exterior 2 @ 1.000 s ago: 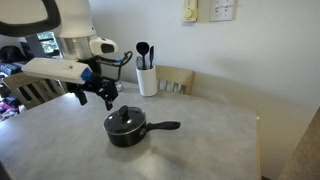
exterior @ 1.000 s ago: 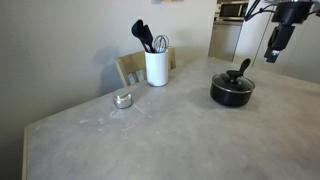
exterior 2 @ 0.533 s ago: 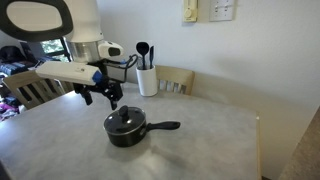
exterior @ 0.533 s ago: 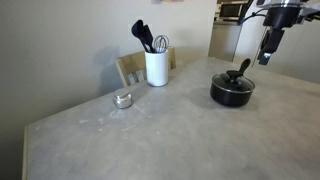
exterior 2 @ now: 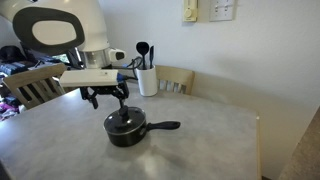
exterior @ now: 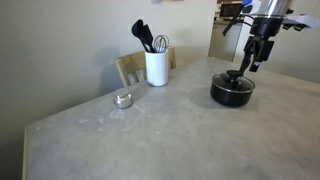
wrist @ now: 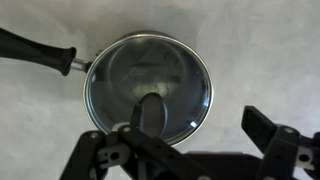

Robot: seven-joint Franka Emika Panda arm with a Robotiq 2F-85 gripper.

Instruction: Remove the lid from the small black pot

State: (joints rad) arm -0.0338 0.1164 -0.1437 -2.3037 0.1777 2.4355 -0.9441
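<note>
The small black pot (exterior: 232,94) stands on the grey table with its long handle (exterior 2: 165,126) sticking out sideways. The clear glass lid (wrist: 148,80) with its black knob (wrist: 150,108) sits closed on the pot, as both exterior views (exterior: 233,80) (exterior 2: 124,119) show. My gripper (exterior: 251,62) hangs open and empty just above the pot (exterior 2: 125,130). In the wrist view its fingers (wrist: 175,132) straddle the near part of the lid, with the knob closer to one finger. It touches nothing. The pot handle (wrist: 35,50) points away to the upper left there.
A white utensil holder (exterior: 156,67) with black utensils stands at the back near the wall, also in an exterior view (exterior 2: 147,80). A small shiny metal cup (exterior: 123,99) sits on the table. A wooden chair (exterior 2: 178,78) stands behind the table edge.
The gripper has moved from off to the side to over the pot and come down closer to the lid. The pot and lid have not moved.
</note>
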